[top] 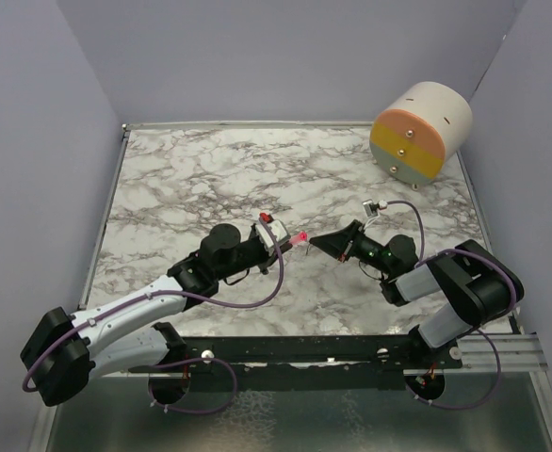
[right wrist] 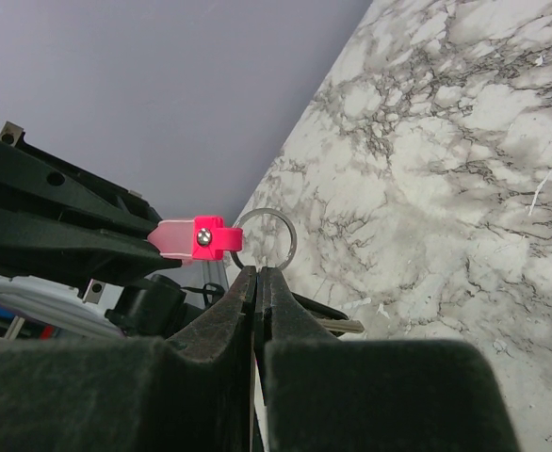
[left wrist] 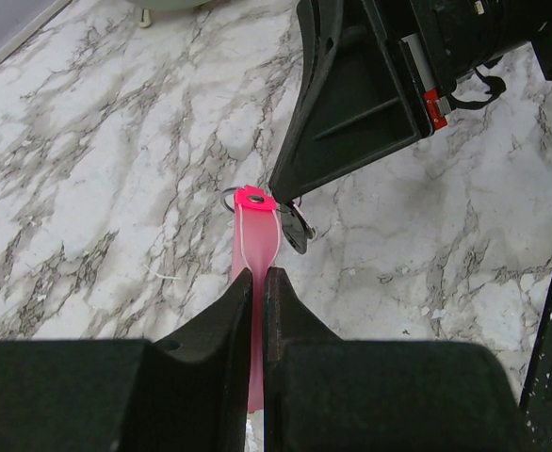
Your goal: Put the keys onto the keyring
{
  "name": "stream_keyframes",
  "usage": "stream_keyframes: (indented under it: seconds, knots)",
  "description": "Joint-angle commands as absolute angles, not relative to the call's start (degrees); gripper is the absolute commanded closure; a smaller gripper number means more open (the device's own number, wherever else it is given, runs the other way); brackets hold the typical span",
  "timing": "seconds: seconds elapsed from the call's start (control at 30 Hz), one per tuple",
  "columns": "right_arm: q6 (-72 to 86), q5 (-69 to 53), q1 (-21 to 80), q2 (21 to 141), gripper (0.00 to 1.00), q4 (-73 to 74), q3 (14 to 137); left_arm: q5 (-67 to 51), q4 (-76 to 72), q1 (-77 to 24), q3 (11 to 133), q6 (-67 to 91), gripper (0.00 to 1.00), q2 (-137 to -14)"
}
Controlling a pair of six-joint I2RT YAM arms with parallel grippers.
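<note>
My left gripper (top: 284,241) (left wrist: 259,273) is shut on the pink strip of the keyring (top: 300,237) (left wrist: 257,247) and holds it out over the marble table (top: 191,188). The thin metal ring (right wrist: 265,237) sits on the strip's red clasp (right wrist: 203,237). Facing it, my right gripper (top: 314,244) (right wrist: 257,271) is shut, its tips touching the ring's lower edge. The small dark key (left wrist: 295,229) hangs just under those tips. Its silvery shaft (right wrist: 344,326) sticks out beside my right finger, which hides most of the head. Whether the key is pinched or hanging on the ring does not show.
A cream cylinder with an orange and yellow face (top: 422,132) lies at the table's far right corner. Lilac walls close in the table on three sides. A black rail (top: 332,353) runs along the near edge between the arm bases.
</note>
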State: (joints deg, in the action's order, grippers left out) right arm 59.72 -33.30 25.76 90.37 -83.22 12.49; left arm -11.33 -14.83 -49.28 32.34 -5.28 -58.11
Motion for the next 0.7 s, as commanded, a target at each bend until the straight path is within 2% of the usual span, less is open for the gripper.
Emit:
stream_keyframes:
  seconds: [0.0, 0.67]
  knots:
    - [59.46, -33.81, 25.4, 89.33, 0.99, -98.63, 13.18, -13.13, -16.35, -49.61, 31.81, -5.19, 1.0, -58.55]
    - [59.6, -34.01, 25.36, 90.74, 0.99, -99.42, 13.49, -13.68, -16.87, -49.59, 32.27, -5.01, 1.0, -58.6]
